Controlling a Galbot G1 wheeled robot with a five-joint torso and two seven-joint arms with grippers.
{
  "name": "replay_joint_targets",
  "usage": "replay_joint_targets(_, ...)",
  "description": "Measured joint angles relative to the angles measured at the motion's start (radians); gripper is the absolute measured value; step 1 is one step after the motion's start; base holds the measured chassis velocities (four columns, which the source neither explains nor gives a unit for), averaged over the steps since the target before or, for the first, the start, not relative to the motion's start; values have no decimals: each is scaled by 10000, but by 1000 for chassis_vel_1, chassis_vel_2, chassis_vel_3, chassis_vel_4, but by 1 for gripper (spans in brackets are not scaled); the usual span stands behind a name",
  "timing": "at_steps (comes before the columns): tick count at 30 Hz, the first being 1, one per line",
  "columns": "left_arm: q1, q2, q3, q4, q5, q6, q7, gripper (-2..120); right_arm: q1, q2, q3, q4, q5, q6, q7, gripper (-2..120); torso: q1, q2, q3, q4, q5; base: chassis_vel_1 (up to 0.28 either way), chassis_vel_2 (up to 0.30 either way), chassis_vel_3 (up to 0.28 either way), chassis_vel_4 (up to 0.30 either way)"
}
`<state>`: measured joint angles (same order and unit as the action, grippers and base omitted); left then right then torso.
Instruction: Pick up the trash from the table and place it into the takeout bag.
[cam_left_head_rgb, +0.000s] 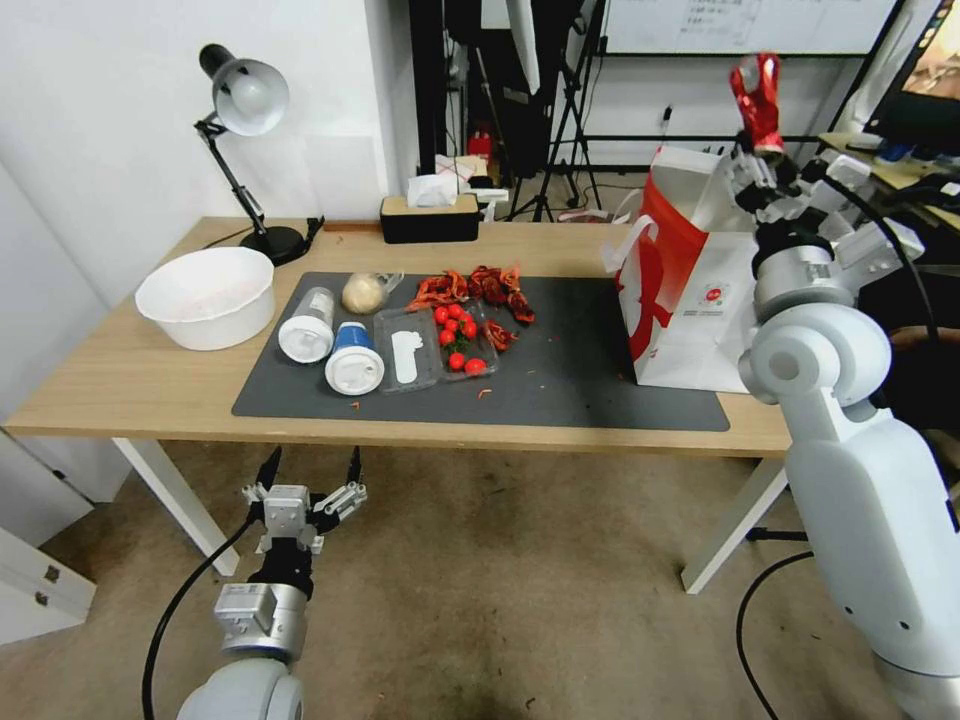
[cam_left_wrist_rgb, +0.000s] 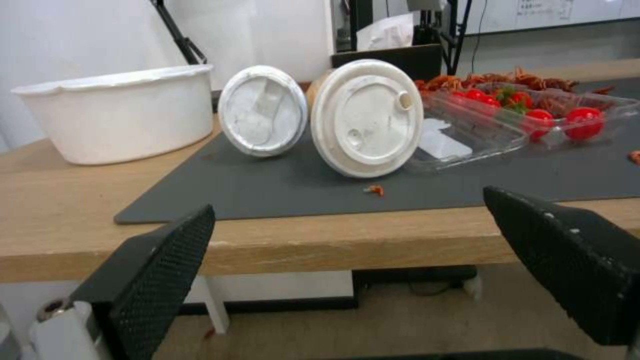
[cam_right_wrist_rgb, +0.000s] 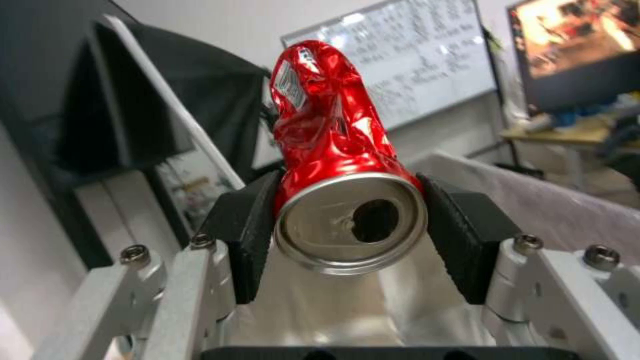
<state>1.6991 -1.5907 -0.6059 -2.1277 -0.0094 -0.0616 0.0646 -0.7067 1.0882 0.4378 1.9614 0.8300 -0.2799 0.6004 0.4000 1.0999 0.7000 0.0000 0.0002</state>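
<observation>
Crushed can up over the takeout bag

Going by the takeout bag (cam_left_head_rgb: 690, 300): way off to its left the left claw (cam_left_head_rgb: 310, 478) hangs wide open and empty below the table (cam_left_head_rgb: 120, 380) edge, in front of the blue cup (cam_left_head_rgb: 353, 358). Right above the bag, the right claw (cam_right_wrist_rgb: 350, 232) is clamped on the crushed red can (cam_left_head_rgb: 756, 95).
</observation>
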Motion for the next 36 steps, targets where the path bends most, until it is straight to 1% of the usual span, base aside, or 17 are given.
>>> replay_joint_targets(5,6,0,-21,1,0,-21,1,100,29,40,-7,-31,19,-216,293,52,0,0,0,0,0,0,0,0,0)
replay_joint_targets(8,13,0,-34,1,0,-34,1,100,42,62,-13,-47,22,-324,416,73,0,0,0,1,0,0,0,0,0)
replay_joint_targets(9,13,0,-34,1,0,-34,1,100,42,62,-13,-47,22,-324,416,73,0,0,0,1,0,0,0,0,0)
replay_joint_targets(10,17,0,-37,1,0,-39,1,100,49,74,-18,-54,23,-371,473,80,0,0,0,1,0,0,0,0,0)
replay_joint_targets(11,19,0,-39,1,0,-41,0,100,52,78,-20,-56,23,-387,492,80,0,0,0,1,0,0,0,0,0)
replay_joint_targets(13,22,0,-41,1,0,-43,0,100,57,83,-22,-61,23,-410,519,86,0,0,0,1,0,0,0,0,0)
replay_joint_targets(14,35,0,-46,0,0,-48,0,100,69,99,-27,-75,23,-473,587,96,0,0,0,1,-3,0,0,0,0)
replay_joint_targets(16,65,-10,-59,-24,1,-63,1,100,70,122,-28,-113,23,-582,697,100,0,0,0,0,-3,0,0,0,0)
replay_joint_targets(25,63,-31,-59,-85,23,-73,2,100,-35,154,-5,-45,189,-407,590,100,0,0,0,0,-1,0,0,0,0)
replay_joint_targets(27,59,-31,-59,-90,24,-71,4,100,-120,131,40,128,499,-104,263,100,1,0,0,2,-1,0,0,0,0)
replay_joint_targets(29,60,-32,-53,-91,25,-66,6,100,-711,25,157,762,890,708,-1057,100,0,0,-1,1,-3,0,0,0,0)
replay_joint_targets(30,60,-32,-53,-91,25,-66,6,100,-711,25,157,762,890,708,-1057,100,0,0,-1,1,-3,0,0,0,0)
replay_joint_targets(31,59,-32,-50,-91,25,-65,6,100,-1132,-13,183,1081,902,1046,-1681,100,0,1,-1,1,-3,0,0,0,0)
replay_joint_targets(32,56,-19,-48,-91,24,-65,7,100,-1823,-47,179,1476,793,1566,-2524,100,0,1,-1,1,-1,0,0,0,0)
replay_joint_targets(33,56,-19,-48,-91,24,-65,7,100,-1823,-47,179,1476,793,1566,-2524,100,0,1,-1,1,-1,0,0,0,0)
replay_joint_targets(35,31,21,-35,-91,12,-65,15,100,-3526,-51,-37,2226,-256,2617,-3833,100,-3,2,-2,0,-1,0,0,0,0)
replay_joint_targets(36,31,21,-35,-91,12,-65,15,100,-3526,-51,-37,2226,-256,2617,-3833,100,-3,2,-2,0,-1,0,0,0,0)
